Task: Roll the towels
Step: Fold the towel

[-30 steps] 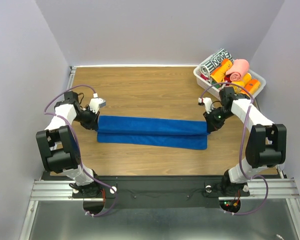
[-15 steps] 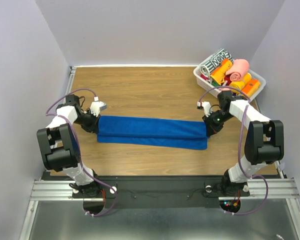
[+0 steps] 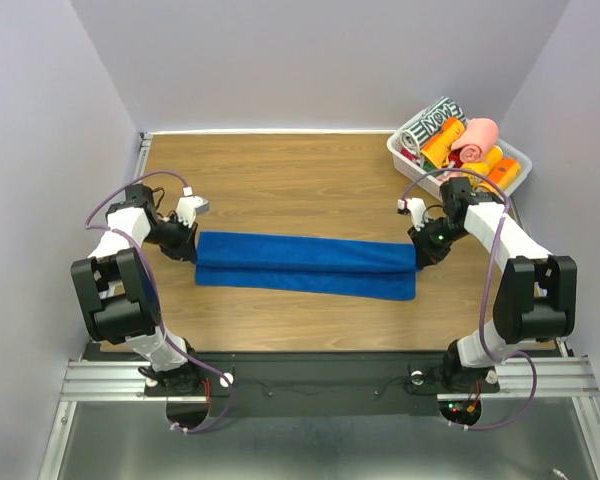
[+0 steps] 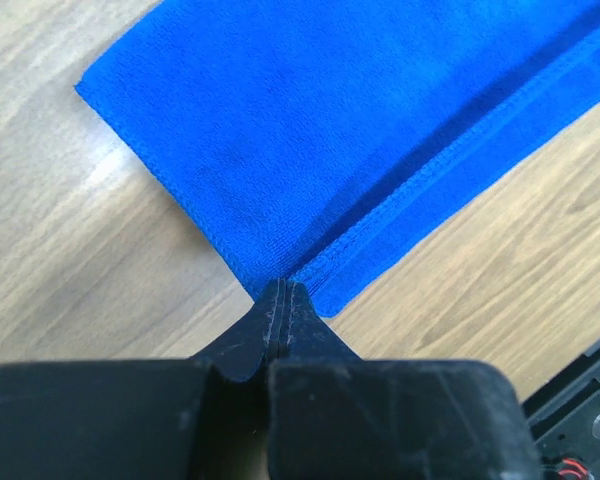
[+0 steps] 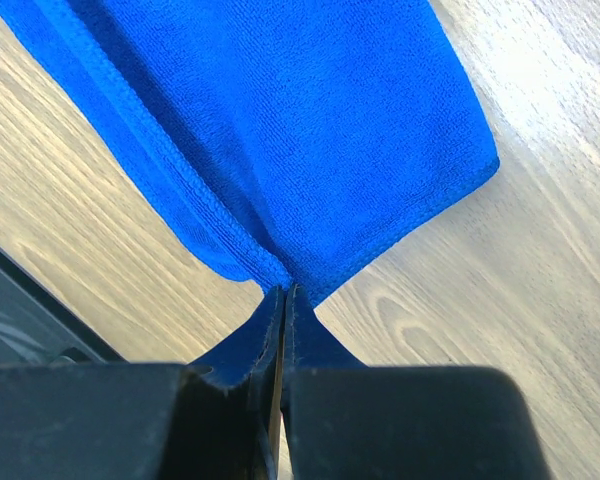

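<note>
Wrist views: left fingers (image 4: 242, 352) and right fingers (image 5: 248, 348) clamp ends of the plush, hemmed blue towel (image 3: 305, 262).

open table (image 3: 300, 170) behind towel (image 3: 305, 265), bin (image 3: 397, 151) far right

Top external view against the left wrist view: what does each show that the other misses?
Only top external: the blue towel's full folded length, the right gripper at its other end, and the bin of rolled towels with the pink towel on top. Only left wrist: a close-up of the left gripper shut on the towel's corner, with stitched hems showing two layers. Both: blue towel, wooden table.
</note>
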`<state>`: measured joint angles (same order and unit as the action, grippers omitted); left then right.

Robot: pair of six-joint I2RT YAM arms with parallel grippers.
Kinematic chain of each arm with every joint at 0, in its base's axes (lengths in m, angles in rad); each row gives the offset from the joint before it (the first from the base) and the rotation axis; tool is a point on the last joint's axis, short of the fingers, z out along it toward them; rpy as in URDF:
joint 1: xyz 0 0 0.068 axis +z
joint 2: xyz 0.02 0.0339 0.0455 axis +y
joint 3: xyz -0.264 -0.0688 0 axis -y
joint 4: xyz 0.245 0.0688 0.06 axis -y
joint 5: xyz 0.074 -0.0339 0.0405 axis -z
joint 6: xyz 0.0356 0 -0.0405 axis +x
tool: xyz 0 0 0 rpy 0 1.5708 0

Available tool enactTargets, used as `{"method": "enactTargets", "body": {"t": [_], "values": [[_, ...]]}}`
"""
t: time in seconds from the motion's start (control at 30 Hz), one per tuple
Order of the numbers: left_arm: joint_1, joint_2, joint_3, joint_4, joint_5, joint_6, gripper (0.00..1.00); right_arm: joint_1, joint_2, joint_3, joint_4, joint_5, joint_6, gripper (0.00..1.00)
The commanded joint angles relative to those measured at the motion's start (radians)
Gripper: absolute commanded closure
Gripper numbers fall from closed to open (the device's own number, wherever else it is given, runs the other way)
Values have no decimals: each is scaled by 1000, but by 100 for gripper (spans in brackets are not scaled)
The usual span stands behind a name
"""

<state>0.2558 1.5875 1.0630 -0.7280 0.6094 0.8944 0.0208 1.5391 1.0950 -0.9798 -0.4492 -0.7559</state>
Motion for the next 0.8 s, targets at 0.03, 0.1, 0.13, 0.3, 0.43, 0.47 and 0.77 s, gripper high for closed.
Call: {"method": "enactTargets", "body": {"t": [0.03,0.1,0.13,0.3,0.43,0.47,0.77], "values": [[11,-58,37,-71,43,32,100,-7,-25,22,-19,14,-16,99],[17,-64,40,-86,44,43,100,-7,-27,16,-22,14,-22,99],[22,-64,41,-88,41,46,100,-7,-30,13,-22,14,-22,99],[40,-58,43,-99,43,66,100,-7,-34,-3,-22,17,-30,99],[45,-54,45,-102,47,69,100,-7,-37,5,-23,17,-31,99],[46,-54,45,-102,47,69,100,-7,-39,5,-25,14,-31,99],[45,-14,15,-64,21,63,100,-5,-11,-56,-28,-17,-54,99]]}}
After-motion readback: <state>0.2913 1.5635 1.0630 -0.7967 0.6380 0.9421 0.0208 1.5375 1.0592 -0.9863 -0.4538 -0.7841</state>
